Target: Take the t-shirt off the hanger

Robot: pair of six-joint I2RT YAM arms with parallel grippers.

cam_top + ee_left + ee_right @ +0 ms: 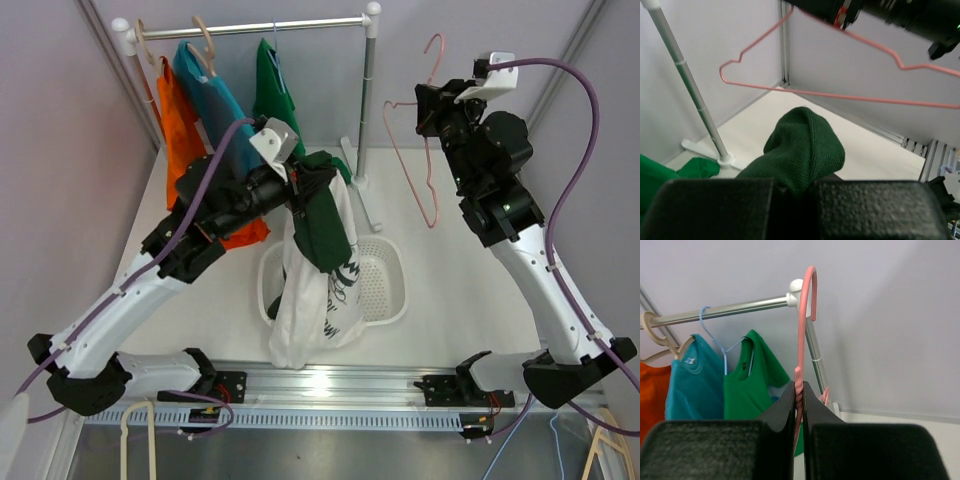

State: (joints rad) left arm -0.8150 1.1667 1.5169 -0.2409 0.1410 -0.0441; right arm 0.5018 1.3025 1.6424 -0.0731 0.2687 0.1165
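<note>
My left gripper (312, 180) is shut on a white printed t-shirt with dark green sleeves, which hangs from it over the white basket (385, 290). In the left wrist view the green fabric (802, 147) bunches between my closed jaws. My right gripper (428, 105) is shut on the neck of a bare pink wire hanger (425, 175) and holds it in the air at the right of the rack. The right wrist view shows the hanger's neck (800, 385) pinched between the fingers, hook up. The pink hanger also crosses the left wrist view (840, 95).
A clothes rack (250, 28) at the back holds orange (175, 120), teal (215, 100) and bright green (275, 90) shirts on hangers. Its pole (368, 110) stands between the arms. The white printed part of the t-shirt in my left gripper drapes over the basket. A spare hanger (135, 440) lies at the near left.
</note>
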